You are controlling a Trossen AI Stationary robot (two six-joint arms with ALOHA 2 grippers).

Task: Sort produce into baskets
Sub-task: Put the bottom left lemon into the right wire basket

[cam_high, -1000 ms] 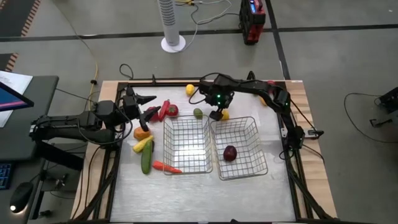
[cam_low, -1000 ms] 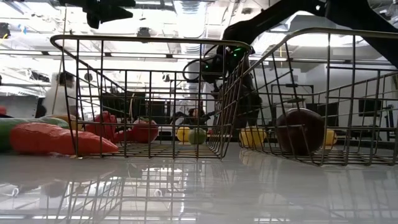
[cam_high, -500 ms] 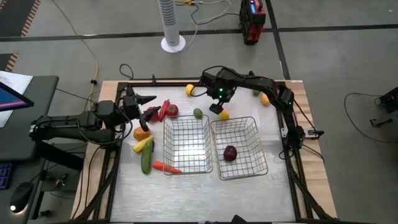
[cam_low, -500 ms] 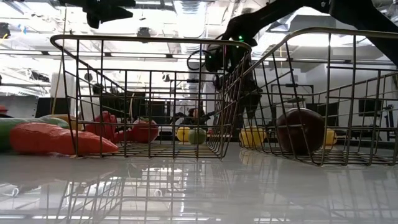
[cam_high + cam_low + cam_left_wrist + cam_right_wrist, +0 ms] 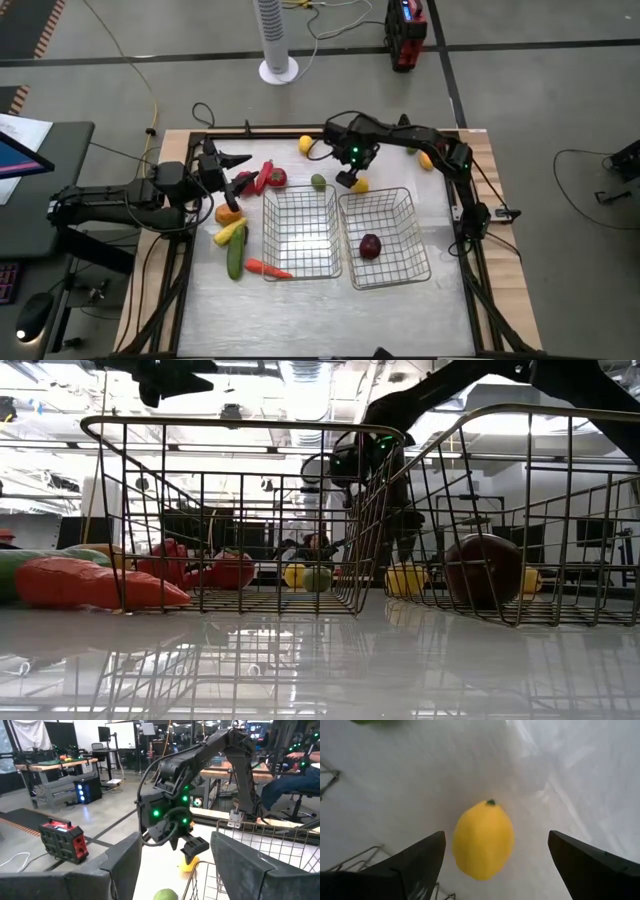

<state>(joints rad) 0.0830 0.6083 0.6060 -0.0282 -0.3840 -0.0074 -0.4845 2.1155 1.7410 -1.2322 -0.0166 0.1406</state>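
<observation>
Two baskets [image 5: 302, 232], three lemons [image 5: 360, 185], one plum [image 5: 370, 246], one carrot [image 5: 268, 268]

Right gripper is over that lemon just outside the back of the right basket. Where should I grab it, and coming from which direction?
Take the lemon across its fat middle, coming straight down from above. It lies on its side on the table, stem tip to one end, below the open fingers of the right gripper. The right basket has its rim close by, so a side approach looks cramped.

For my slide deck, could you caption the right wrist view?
Right gripper, fingers open, poised over a yellow lemon on the white table.
</observation>
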